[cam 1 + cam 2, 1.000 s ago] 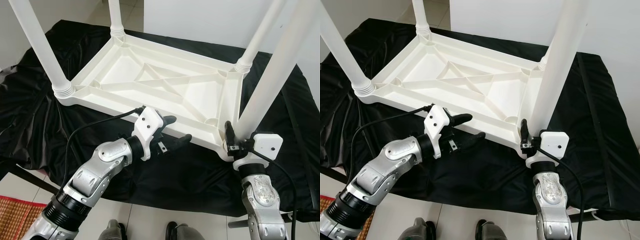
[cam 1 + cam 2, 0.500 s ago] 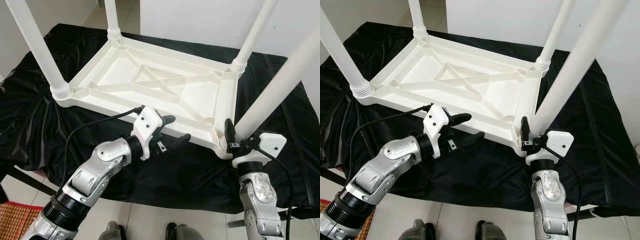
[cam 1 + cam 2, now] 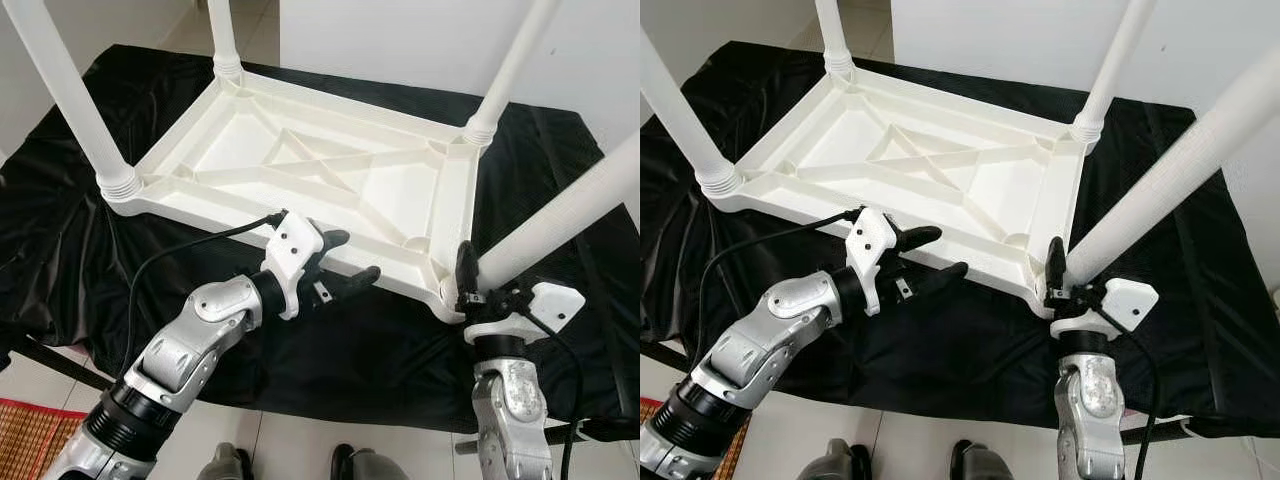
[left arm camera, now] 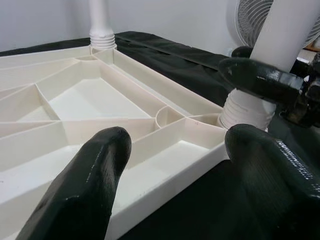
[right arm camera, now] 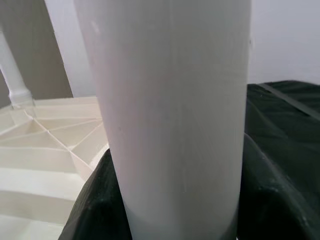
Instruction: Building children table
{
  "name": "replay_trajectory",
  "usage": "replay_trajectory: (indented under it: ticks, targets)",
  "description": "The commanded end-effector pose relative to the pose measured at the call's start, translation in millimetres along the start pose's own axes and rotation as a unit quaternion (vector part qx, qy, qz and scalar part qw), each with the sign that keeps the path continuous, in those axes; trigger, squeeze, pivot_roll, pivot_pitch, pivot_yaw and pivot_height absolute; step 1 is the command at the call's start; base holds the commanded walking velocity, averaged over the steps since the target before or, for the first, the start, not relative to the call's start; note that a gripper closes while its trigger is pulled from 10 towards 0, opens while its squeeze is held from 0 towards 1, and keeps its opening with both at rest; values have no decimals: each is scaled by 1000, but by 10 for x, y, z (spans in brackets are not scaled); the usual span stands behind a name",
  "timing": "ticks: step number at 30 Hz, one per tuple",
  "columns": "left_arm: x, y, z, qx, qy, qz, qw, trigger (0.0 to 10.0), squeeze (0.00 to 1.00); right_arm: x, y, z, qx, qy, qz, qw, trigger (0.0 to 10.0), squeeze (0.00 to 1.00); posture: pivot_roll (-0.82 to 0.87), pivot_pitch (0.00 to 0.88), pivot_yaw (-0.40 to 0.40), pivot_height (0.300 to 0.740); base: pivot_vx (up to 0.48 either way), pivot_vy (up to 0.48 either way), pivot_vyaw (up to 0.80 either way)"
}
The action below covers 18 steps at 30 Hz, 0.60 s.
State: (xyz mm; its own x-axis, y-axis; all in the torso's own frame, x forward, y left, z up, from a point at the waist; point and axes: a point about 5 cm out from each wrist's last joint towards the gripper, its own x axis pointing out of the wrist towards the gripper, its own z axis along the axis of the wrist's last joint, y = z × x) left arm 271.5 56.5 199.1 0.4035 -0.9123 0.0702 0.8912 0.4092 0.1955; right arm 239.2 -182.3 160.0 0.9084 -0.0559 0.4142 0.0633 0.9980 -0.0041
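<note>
**Inspector:** Where is the work found?

**Assessor:** The white table top (image 3: 320,180) is laid upside down on the black-draped bench (image 3: 60,230). Three legs are seated upright. The fourth leg (image 3: 1180,170) is held at the near right corner socket (image 3: 447,297), its long axis tilted toward two o'clock, away from vertical.

**Inspector:** And the claws?

**Assessor:** The right claw (image 3: 468,285) is clenched around that leg's base, directly at the socket; its wrist is rolled outward. The left claw (image 3: 345,262) is released, fingers straddling the near rim at nine o'clock of the socket. Righting the leg is judged to be required.
</note>
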Motion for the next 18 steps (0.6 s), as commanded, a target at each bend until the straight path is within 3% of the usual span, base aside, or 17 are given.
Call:
replay_trajectory:
  ticks: [1, 4, 18]
  targets:
    - [-10, -50, -5, -4, 4, -45, 999, 10000, 0, -83, -11, -136, -28, 36, 5, 999, 10000, 0, 41, 179, -3, 740, 0, 0, 0]
    - [-14, -41, -2, -3, 5, -45, 999, 10000, 0, -73, -12, -137, -45, 32, 11, 998, 10000, 0, 44, 181, -1, 740, 0, 0, 0]
    - [-33, -26, 15, -3, 4, -42, 999, 10000, 0, 45, 71, -248, -4, 77, 45, 996, 10000, 0, 52, 179, -3, 740, 0, 0, 0]
